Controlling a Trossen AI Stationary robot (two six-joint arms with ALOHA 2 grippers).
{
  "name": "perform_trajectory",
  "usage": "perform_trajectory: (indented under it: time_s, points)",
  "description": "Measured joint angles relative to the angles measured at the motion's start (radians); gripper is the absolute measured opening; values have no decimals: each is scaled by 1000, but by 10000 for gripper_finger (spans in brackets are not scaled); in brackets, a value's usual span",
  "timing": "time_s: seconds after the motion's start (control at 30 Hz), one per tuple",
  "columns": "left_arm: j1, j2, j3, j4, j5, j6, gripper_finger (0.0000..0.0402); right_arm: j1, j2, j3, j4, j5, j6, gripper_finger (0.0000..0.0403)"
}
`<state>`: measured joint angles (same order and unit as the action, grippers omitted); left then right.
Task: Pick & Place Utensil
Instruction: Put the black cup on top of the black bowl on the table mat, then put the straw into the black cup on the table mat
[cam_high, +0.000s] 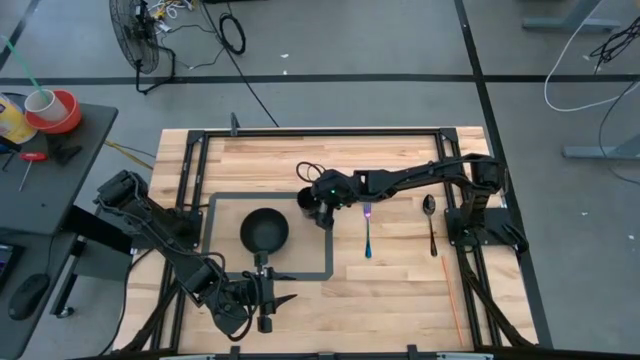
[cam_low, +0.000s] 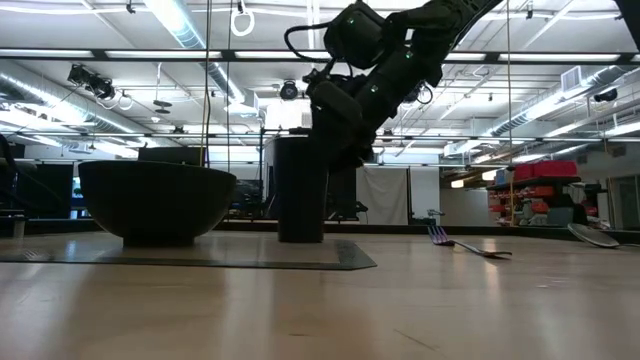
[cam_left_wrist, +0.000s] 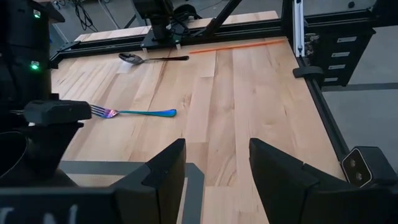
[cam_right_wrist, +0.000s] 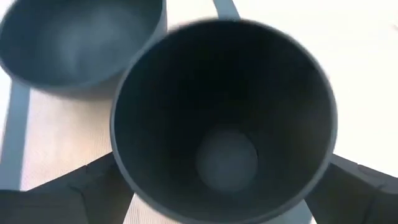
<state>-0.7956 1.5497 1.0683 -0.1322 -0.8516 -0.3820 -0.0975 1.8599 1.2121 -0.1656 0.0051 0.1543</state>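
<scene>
**Risk: cup tips before any utensil goes in**

Right gripper (cam_high: 322, 206) sits over the dark cup (cam_low: 301, 188), fingers spread either side of the rim, not clamped. A careless lift or sideways nudge could topple the cup into the black bowl (cam_high: 264, 231) just beside it. Iridescent fork (cam_high: 367, 233) and spoon (cam_high: 430, 222) lie untouched on the table (cam_high: 400, 290). Left gripper (cam_high: 268, 301) waits near the front edge, fingers apart, holding nothing.

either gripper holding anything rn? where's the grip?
Right gripper straddles the black cup, one finger on each side of its wall; whether it is clamped cannot be told. Left gripper is open and holds nothing.
</scene>
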Motion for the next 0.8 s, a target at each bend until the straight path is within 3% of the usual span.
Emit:
perform_trajectory:
  time_s: [0.57, 0.8]
  points:
    - [0, 0, 0, 0, 0, -7, 181, 0, 0, 0, -105, -29, -66, 398]
    - [0, 0, 0, 0, 0, -7, 181, 0, 0, 0, -223, 15, -83, 398]
